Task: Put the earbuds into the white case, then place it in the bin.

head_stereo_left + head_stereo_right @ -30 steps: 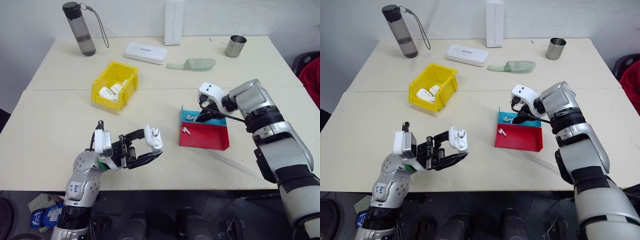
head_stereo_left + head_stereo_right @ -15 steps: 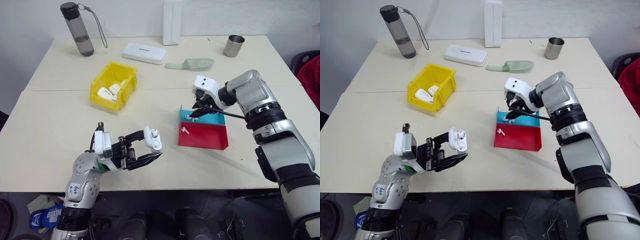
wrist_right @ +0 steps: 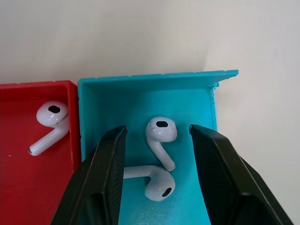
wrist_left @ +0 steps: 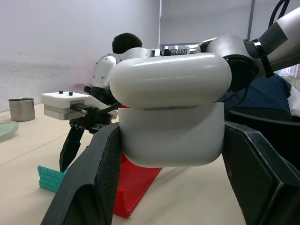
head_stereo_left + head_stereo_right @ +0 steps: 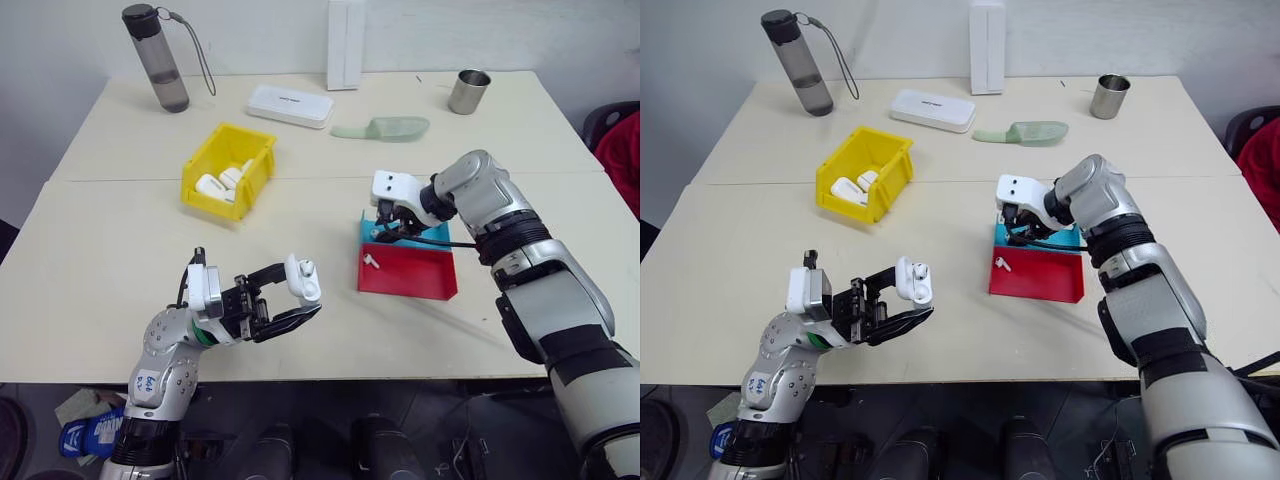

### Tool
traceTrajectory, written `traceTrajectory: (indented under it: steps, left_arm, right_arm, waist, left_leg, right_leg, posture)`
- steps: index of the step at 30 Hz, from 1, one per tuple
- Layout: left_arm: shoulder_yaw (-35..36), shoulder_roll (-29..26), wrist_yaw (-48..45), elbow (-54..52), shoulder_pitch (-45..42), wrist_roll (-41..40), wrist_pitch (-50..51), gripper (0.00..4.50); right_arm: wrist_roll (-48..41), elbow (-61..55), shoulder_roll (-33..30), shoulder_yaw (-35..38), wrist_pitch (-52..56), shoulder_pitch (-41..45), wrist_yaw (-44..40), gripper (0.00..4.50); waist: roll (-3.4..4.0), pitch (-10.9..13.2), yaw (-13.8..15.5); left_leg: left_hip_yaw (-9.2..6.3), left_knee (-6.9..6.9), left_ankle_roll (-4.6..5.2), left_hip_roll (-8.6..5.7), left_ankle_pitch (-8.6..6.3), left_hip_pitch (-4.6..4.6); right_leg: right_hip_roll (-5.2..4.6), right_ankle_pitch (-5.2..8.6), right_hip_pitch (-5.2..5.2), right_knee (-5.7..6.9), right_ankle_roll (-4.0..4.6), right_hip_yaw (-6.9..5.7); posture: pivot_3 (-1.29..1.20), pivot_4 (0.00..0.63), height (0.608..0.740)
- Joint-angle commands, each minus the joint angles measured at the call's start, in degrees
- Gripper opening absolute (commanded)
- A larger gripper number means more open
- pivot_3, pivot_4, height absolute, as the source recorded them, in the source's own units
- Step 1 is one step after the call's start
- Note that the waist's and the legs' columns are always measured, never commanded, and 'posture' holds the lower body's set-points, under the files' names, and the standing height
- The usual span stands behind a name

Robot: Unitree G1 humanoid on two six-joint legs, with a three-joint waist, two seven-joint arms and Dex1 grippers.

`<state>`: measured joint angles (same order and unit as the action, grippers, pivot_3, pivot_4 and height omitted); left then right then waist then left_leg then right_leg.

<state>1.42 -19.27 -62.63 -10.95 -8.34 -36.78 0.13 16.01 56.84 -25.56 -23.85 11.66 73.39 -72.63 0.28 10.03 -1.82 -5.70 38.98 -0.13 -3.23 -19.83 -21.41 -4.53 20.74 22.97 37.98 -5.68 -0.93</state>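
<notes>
We count three earbuds (image 3: 161, 131) in the tray (image 5: 420, 277): two in its blue half, one in the red. Our right gripper (image 3: 157, 154) hangs over the blue half, fingers apart, straddling those two. Our left gripper (image 5: 295, 300) clamps one white case (image 5: 303, 279) above the table. The bin (image 5: 228, 170) holds more cases.

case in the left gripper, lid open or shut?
Open. In the left gripper, the white case has its lid flipped up with an earbud seated inside; the left wrist view shows the hinge under the lid.
</notes>
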Motion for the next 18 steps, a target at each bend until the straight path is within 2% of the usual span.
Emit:
traceTrajectory:
  steps: [1,18]
  left_arm:
    - [0.7,-0.7,0.2,-3.1,0.4,-0.6,-0.5,2.76]
    - [1.0,-1.3,1.0,-3.7,0.8,-0.8,-0.4,2.76]
  right_arm:
    - [0.7,1.6,0.7,0.2,-1.8,2.0,0.5,2.14]
    - [4.9,8.7,1.3,-1.2,-9.8,4.5,-0.7,2.14]
  waist:
    - [0.00,0.0,0.0]
    - [0.01,0.0,-0.1]
  left_leg:
    - [0.00,0.00,0.00,0.00,0.00,0.00]
    - [0.00,0.02,0.00,0.00,0.00,0.00]
  right_leg:
    - [0.00,0.00,0.00,0.00,0.00,0.00]
    - [0.00,0.00,0.00,0.03,0.00,0.00]
  posture:
    - [0.00,0.150,0.740]
    - [0.00,0.150,0.740]
